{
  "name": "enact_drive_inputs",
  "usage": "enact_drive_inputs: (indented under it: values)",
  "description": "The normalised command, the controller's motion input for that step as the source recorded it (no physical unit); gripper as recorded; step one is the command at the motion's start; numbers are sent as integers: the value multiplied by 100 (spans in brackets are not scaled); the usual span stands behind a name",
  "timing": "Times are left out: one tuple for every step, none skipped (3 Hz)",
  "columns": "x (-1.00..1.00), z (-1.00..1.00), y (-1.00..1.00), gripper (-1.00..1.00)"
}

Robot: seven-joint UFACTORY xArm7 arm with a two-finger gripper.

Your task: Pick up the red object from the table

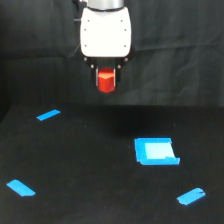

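Two blue tape strips are lying nearest the camera, one (pixel 21 188) by the table's (pixel 90 170) front-left corner and one (pixel 191 196) by its front-right corner. Farther back toward the right edge, a flat blue square piece (pixel 155 151) is resting on the surface. A third tape strip (pixel 48 115) is lying near the rear-left corner. Above the rear edge, the gripper (pixel 106 80) is hanging clear of the table, its fingers closing around the red object (pixel 106 82), which is sitting between them, off the surface.
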Motion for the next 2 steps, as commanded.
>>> enact_drive_inputs:
  values:
    - [-1, 27, -1, -98]
    - [-8, 28, -5, -99]
